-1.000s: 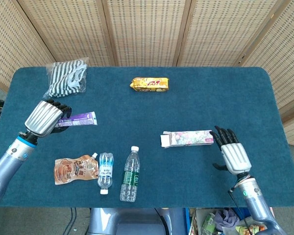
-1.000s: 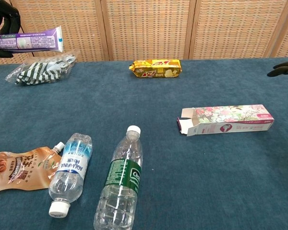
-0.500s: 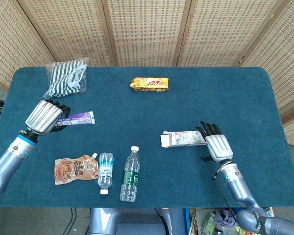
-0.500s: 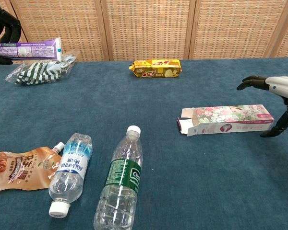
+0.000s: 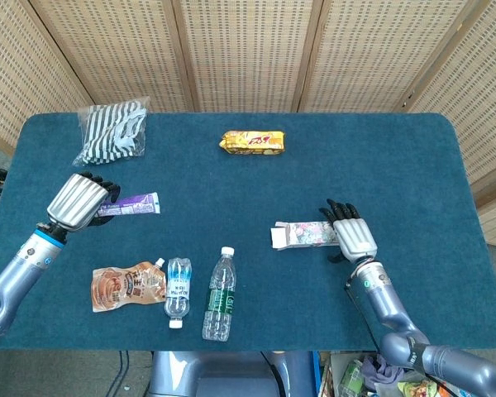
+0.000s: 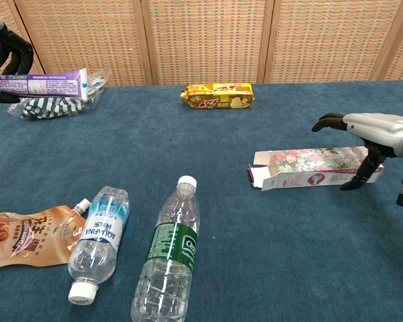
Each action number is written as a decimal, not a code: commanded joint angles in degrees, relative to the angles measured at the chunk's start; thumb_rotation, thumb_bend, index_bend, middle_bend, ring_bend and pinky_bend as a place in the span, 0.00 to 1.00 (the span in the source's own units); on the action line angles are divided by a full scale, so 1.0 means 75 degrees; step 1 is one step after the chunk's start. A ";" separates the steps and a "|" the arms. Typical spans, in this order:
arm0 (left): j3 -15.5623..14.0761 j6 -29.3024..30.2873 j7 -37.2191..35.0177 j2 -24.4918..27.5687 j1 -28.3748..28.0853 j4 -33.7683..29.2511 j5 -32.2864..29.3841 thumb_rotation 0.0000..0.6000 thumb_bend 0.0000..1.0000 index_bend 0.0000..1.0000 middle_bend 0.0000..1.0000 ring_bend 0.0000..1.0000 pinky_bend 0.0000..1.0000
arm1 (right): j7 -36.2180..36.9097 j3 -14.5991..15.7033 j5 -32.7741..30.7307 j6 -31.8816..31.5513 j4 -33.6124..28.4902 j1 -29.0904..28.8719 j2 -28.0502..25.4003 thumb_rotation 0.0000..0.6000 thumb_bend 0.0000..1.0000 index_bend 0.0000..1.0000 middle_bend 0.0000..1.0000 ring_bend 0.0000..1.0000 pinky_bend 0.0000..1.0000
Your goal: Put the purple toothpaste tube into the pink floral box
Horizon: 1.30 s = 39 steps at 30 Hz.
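The purple toothpaste tube is held level above the table's left side by my left hand, which grips its cap end; the flat tail end points right. In the chest view the tube and left hand show at the top left. The pink floral box lies flat right of centre, its open flap end facing left. My right hand arches over the box's right end: its thumb reaches down the near side while the fingers hang spread above the far side. It holds nothing.
A yellow snack pack lies at the back centre and a striped bag at the back left. Near the front edge lie a brown pouch, a small water bottle and a green-labelled bottle.
My right hand has moved left from beside the box until it arches over the box's right end. The left hand has lowered the tube a little.
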<state>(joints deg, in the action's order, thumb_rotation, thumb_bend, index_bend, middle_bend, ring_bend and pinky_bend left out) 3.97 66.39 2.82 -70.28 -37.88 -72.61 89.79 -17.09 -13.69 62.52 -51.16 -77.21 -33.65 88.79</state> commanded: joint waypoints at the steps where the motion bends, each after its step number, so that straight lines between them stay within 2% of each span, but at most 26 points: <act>1: -0.0012 -0.0010 0.0005 -0.0049 -0.0005 0.0060 0.0018 1.00 0.28 0.80 0.69 0.61 0.59 | 0.0008 -0.0062 -0.0164 0.0150 0.0224 -0.0148 0.0125 1.00 0.11 0.13 0.01 0.00 0.00; 5: -0.0008 -0.0005 -0.0039 -0.0103 -0.0011 0.0127 0.0028 1.00 0.28 0.80 0.69 0.61 0.59 | 0.0067 -0.0079 -0.0349 0.0234 0.0524 -0.0237 0.0308 1.00 0.11 0.18 0.07 0.00 0.00; 11: -0.0020 0.0016 -0.0099 -0.0146 -0.0003 0.0192 0.0053 1.00 0.28 0.80 0.69 0.61 0.59 | 0.0345 -0.0027 -0.0539 0.0355 0.0930 -0.0237 0.0549 1.00 0.11 0.22 0.09 0.00 0.01; 15: -0.0030 0.0005 -0.0116 -0.0194 -0.0001 0.0242 0.0055 1.00 0.28 0.80 0.69 0.61 0.59 | 0.0536 0.0001 -0.0520 0.0283 0.1170 -0.0201 0.0700 1.00 0.11 0.30 0.16 0.00 0.09; 18: -0.0034 0.0020 -0.0129 -0.0232 0.0002 0.0268 0.0068 1.00 0.28 0.80 0.69 0.61 0.59 | 0.0676 0.0027 -0.0421 0.0150 0.1302 -0.0162 0.0808 1.00 0.11 0.39 0.29 0.09 0.21; 20: -0.0034 0.0027 -0.0135 -0.0253 0.0002 0.0280 0.0073 1.00 0.28 0.80 0.69 0.61 0.59 | 0.0765 0.0014 -0.0283 -0.0091 0.1379 -0.0127 0.0904 1.00 0.12 0.47 0.40 0.22 0.33; 22: -0.0034 0.0040 -0.0126 -0.0267 -0.0001 0.0288 0.0088 1.00 0.28 0.80 0.69 0.61 0.59 | 0.0898 -0.0026 -0.0151 -0.0342 0.1403 -0.0087 0.0988 1.00 0.14 0.50 0.46 0.30 0.41; 25: -0.0013 0.0083 -0.0137 -0.0269 0.0002 0.0271 0.0092 1.00 0.28 0.80 0.69 0.61 0.59 | 0.1095 -0.0076 0.0047 -0.0704 0.1388 -0.0022 0.1079 1.00 0.16 0.52 0.50 0.33 0.44; 32: 0.0049 0.0174 -0.0146 -0.0118 -0.0019 -0.0011 0.0135 1.00 0.28 0.80 0.69 0.61 0.59 | 0.1275 -0.0090 0.0332 -0.1161 0.0698 0.0159 0.0778 1.00 0.16 0.55 0.51 0.33 0.44; 39: 0.0200 0.0124 -0.0297 0.0296 -0.0185 -0.1014 0.0203 1.00 0.28 0.80 0.69 0.61 0.59 | 0.1532 -0.0158 0.0403 -0.1506 -0.0800 0.0457 0.0159 1.00 0.16 0.55 0.52 0.34 0.44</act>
<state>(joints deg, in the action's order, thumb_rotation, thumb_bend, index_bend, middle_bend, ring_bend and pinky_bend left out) 4.93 67.64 1.06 -69.42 -38.67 -77.64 91.17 -6.92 -14.51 65.41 -61.32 -78.83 -31.42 92.23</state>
